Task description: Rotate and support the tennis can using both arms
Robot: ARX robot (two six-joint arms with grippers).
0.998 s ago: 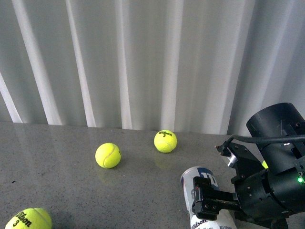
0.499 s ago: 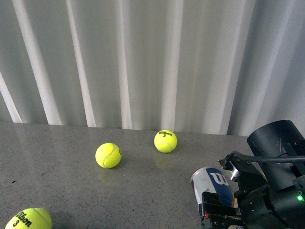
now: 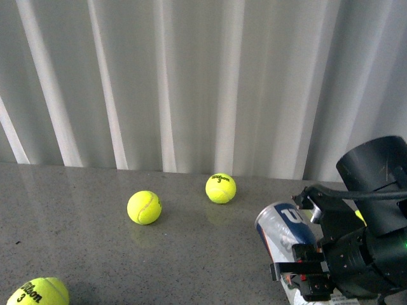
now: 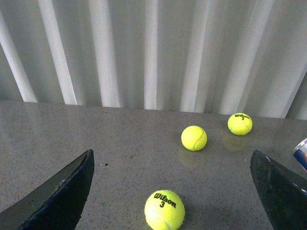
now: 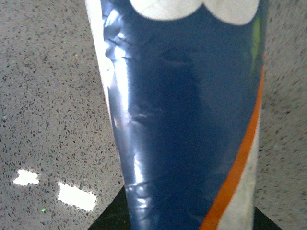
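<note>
The tennis can (image 3: 286,227), with its navy, white and orange label, is tilted at the front right of the grey table, its silver-rimmed end pointing up and to the left. My right gripper (image 3: 305,272) is shut on its lower part. In the right wrist view the can's label (image 5: 184,110) fills the frame above the speckled tabletop. My left gripper (image 4: 175,191) is open, its two black fingers (image 4: 57,196) wide apart over the table. A sliver of the can (image 4: 302,153) shows at the edge of the left wrist view. The left arm is out of the front view.
Four yellow tennis balls lie on the table: one mostly hidden behind my right arm, one in the middle (image 3: 144,207), one further back (image 3: 220,188), one at the front left (image 3: 38,293). The last ball (image 4: 164,209) lies between my left fingers. A white pleated curtain (image 3: 191,82) closes off the back.
My right gripper has raised the can's rimmed end and tipped it to the left, so the can leans more than a second ago. The balls have not moved.
</note>
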